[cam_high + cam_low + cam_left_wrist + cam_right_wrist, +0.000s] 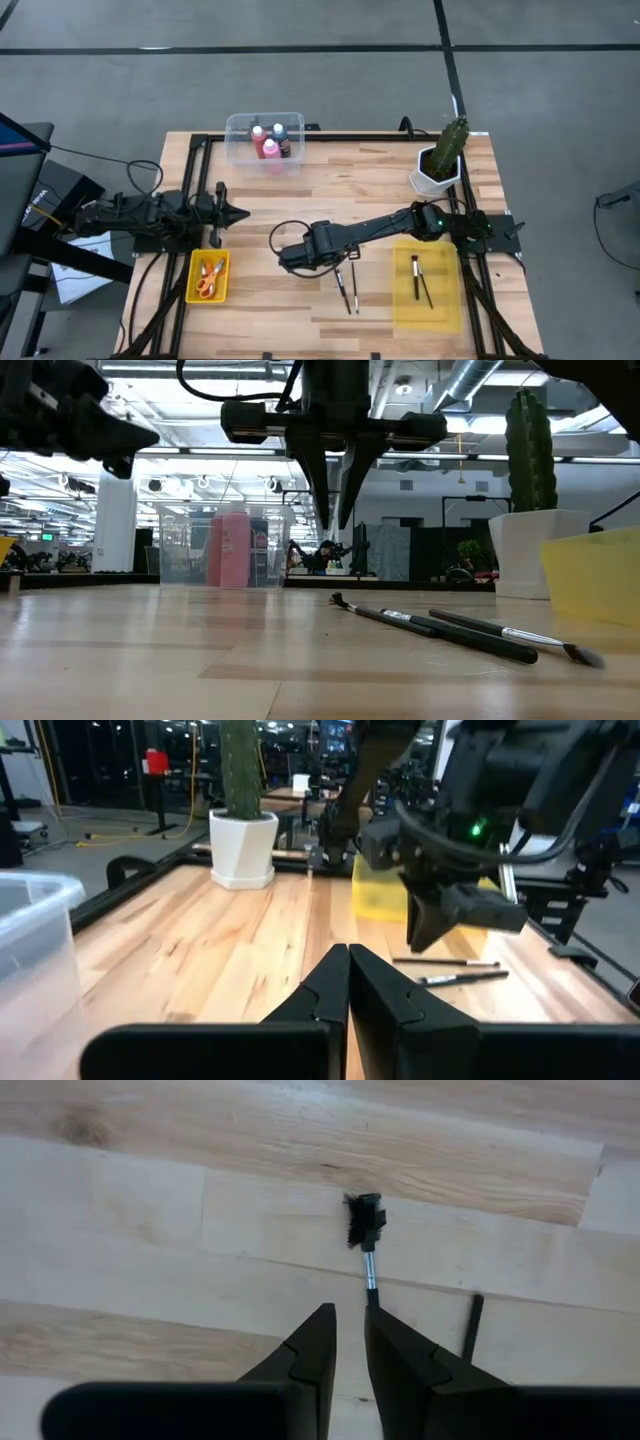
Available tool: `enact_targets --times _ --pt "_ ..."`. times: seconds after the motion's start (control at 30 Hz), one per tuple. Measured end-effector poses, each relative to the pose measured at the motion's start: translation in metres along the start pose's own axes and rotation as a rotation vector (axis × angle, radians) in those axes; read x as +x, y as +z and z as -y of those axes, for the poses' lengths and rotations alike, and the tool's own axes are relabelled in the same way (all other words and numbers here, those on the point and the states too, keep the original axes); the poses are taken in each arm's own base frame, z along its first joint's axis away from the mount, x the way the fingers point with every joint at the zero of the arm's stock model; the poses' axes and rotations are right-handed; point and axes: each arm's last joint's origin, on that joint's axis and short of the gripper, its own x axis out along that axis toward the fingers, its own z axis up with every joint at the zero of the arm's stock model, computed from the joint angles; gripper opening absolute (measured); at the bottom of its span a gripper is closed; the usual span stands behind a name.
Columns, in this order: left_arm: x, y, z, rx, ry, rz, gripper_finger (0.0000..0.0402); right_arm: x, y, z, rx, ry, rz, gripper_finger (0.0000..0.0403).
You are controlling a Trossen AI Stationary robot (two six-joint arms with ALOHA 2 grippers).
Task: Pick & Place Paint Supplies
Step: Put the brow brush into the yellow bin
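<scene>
- Pale wooden desk [330, 190] of butcher-block planks, black frame along the edges, on a grey floor crossed by dark lines.
- In the low view, an open hall beyond the desk: white columns, ceiling ducts, strip lights.
- Far left: left arm parked over the desk's left edge, left end effector [238, 212] pinched fully together, empty, fingers [345, 982] touching in its wrist view.
- Just in front of it: small yellow bin [192, 285], opaque plastic, rectangular, holding orange scissors [207, 282].
- Back of the desk, left of centre: clear plastic box [240, 148], rounded corners, with a pink bottle [269, 148], a red bottle [257, 133] and a small dark white-capped bottle [281, 138] standing inside.
- Centre: right arm stretched across from the right, right end effector [340, 268] pointing straight down, narrowly parted, holding nothing, poised above the bristle end of the loose brushes.
- Below it: two brushes [348, 287], thin, dark-handled, lying side by side on bare wood; one flat black bristle head [365, 1219] visible in the right wrist view.
- Right: larger translucent yellow tray [402, 300], flat and rectangular, with two more brushes [419, 278] lying in a narrow V inside.
- Back right: green cactus-like plant [452, 140] upright in a faceted white pot [428, 182].
</scene>
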Motion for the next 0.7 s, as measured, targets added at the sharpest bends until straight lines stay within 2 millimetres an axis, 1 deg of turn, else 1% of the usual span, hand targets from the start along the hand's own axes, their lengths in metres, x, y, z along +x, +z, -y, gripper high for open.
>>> enact_targets --times 0.03,0.13,0.43,0.57,0.7 --pt "0.001 -0.004 0.0 -0.003 0.0 -0.007 0.0003 0.0 0.001 0.0 -0.01 0.0 -0.002 0.0054" --pt "0.003 -0.005 0.0 -0.024 -0.011 0.003 0.0002 0.001 0.004 0.0 -0.023 -0.001 0.002 0.0054" --pt "0.008 -0.011 0.0 -0.022 -0.001 -0.07 0.0001 0.005 0.015 -0.002 -0.038 -0.013 0.037 0.0056" --pt "0.011 -0.013 0.0 -0.021 0.004 -0.091 0.0001 0.005 0.015 -0.002 -0.022 -0.008 0.05 0.0073" --pt "0.013 -0.014 0.0 -0.02 0.007 -0.112 0.0001 0.006 0.015 -0.002 -0.021 -0.01 0.065 0.0107"
